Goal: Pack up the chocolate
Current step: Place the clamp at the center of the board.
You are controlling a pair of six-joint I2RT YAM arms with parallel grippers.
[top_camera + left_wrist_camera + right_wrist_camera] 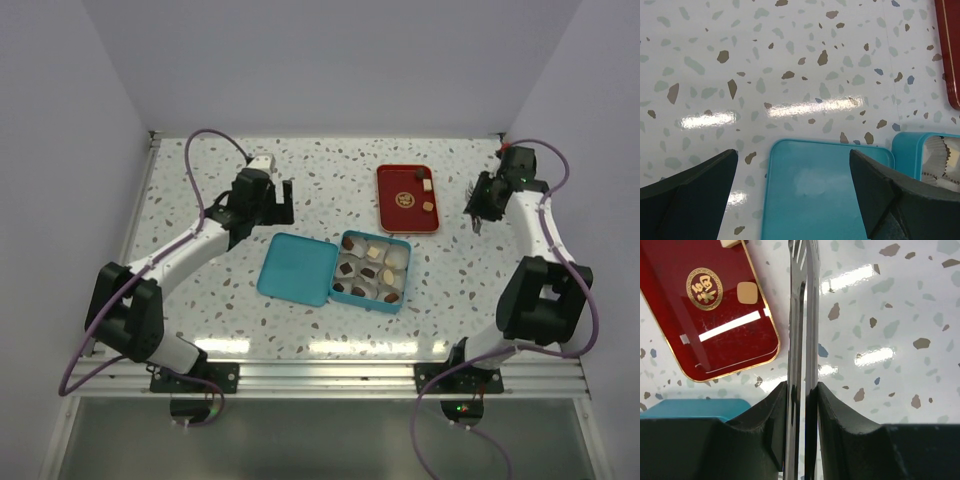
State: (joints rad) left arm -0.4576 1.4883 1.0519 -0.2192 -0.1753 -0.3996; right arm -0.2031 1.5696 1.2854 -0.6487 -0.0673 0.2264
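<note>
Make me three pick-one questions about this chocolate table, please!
1. Where is the lid? A) left of the box B) on top of the box C) behind the box
2. How many chocolates lie on the tray? A) one B) three C) six
3. How is the left end effector? A) wide open B) shut on the lid C) holding a chocolate
Answers: 1 A, the lid lies flat beside the box's left wall; 2 B, a dark, a cream and a brown piece show from above; 3 A, its fingers stand far apart above the lid with nothing between.
</note>
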